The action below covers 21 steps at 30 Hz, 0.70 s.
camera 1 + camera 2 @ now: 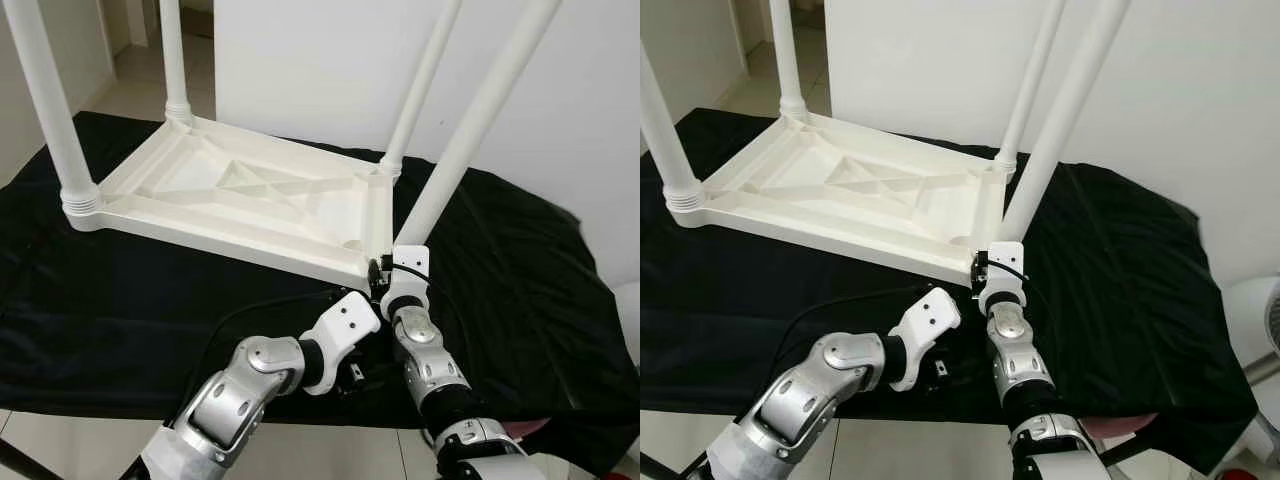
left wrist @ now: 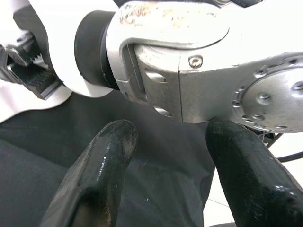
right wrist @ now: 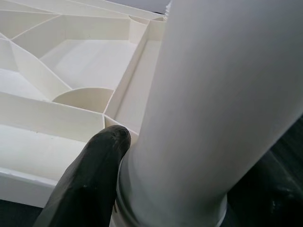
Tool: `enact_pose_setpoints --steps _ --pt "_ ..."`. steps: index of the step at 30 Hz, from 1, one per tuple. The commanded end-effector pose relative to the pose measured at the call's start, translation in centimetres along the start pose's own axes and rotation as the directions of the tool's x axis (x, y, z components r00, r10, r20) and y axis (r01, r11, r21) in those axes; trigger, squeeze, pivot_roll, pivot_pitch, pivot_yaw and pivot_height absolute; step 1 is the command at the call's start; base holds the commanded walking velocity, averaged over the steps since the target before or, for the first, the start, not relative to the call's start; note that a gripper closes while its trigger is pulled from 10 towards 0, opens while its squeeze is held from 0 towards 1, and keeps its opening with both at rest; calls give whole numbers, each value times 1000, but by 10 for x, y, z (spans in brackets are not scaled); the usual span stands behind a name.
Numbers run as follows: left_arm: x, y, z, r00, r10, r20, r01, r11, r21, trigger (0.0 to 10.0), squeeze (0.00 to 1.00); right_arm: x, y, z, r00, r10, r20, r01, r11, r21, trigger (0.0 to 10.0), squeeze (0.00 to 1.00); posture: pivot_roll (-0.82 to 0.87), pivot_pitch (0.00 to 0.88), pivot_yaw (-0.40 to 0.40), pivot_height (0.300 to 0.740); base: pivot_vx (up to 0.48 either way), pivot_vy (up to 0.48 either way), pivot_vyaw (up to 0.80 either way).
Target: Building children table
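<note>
A white plastic children's table (image 1: pixel 240 185) lies upside down on a black cloth. Three white legs stand in its corners: the near left leg (image 1: pixel 50 100), the far left leg (image 1: pixel 172 50) and the far right leg (image 1: pixel 420 85). A fourth leg (image 1: pixel 470 130) leans to the right, its foot at the near right corner socket (image 1: pixel 372 262). My right gripper (image 1: pixel 384 272) is shut on the base of this leg (image 3: pixel 222 94); one black finger (image 3: pixel 94 175) presses against it, the other is hidden behind. My left gripper (image 2: pixel 170 137) is open just below the right wrist (image 2: pixel 199 61), over the cloth.
The black cloth (image 1: pixel 100 300) covers a low surface whose front edge runs just under my arms. Pale tiled floor (image 1: pixel 60 440) lies below. A white wall (image 1: pixel 330 60) stands close behind. A white rounded object (image 1: pixel 1258 320) sits off the right edge.
</note>
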<state>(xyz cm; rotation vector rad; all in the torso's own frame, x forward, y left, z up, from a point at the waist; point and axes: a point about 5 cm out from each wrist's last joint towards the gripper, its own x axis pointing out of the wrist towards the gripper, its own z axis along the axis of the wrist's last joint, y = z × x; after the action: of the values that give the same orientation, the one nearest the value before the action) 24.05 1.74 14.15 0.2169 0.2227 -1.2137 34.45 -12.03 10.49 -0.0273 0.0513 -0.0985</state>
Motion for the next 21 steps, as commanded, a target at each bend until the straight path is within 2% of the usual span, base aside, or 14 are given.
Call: enact_pose_setpoints --steps 1,5,6,7,8,15,16,18,19,21 --pt "5 -4 3 1000 -6 13 6 1000 -1 10000 0 -4 -4 -9 998 -32 -44 33 999 5 10000 0 17 0 -145 740 0 0 0" --pt "5 -3 4 1000 -3 12 3 1000 0 10000 0 -4 1 -3 1000 16 -16 -16 1000 22 10000 0 17 0 -142 740 0 0 0" --pt "5 -2 4 1000 -1 12 1 1000 1 10000 0 -5 1 0 1000 28 -1 -28 999 24 10000 910 17 0 -142 740 0 0 0" --pt "5 -2 4 1000 -1 12 1 1000 1 10000 0 -5 1 0 1000 28 -1 -28 999 24 10000 910 17 0 -142 740 0 0 0" --pt "5 -2 4 1000 0 12 0 1000 2 10000 0 -5 0 3 999 30 10 -30 999 32 10000 1000 19 0 -147 740 0 0 0" --pt "5 -2 4 1000 5 15 -5 1000 1 10000 0 -6 -8 11 997 48 65 -50 998 37 10000 1000 21 0 -152 740 0 0 0" --pt "5 -2 4 1000 7 15 -7 1000 1 10000 0 -7 -11 13 993 81 82 -85 995 44 10000 251 23 0 -154 740 0 0 0" --pt "5 -2 4 1000 8 15 -8 1000 1 10000 0 -7 -12 14 990 104 93 -109 993 48 10000 251 23 0 -154 740 0 0 0" --pt "5 -2 4 1000 9 14 -9 1000 1 10000 0 -8 -14 14 984 146 104 -150 988 30 10000 0 22 0 -153 740 0 0 0" --pt "5 -2 4 1000 8 14 -8 1000 1 10000 0 -8 -23 13 968 230 103 -232 973 10 10000 0 22 0 -153 740 0 0 0"
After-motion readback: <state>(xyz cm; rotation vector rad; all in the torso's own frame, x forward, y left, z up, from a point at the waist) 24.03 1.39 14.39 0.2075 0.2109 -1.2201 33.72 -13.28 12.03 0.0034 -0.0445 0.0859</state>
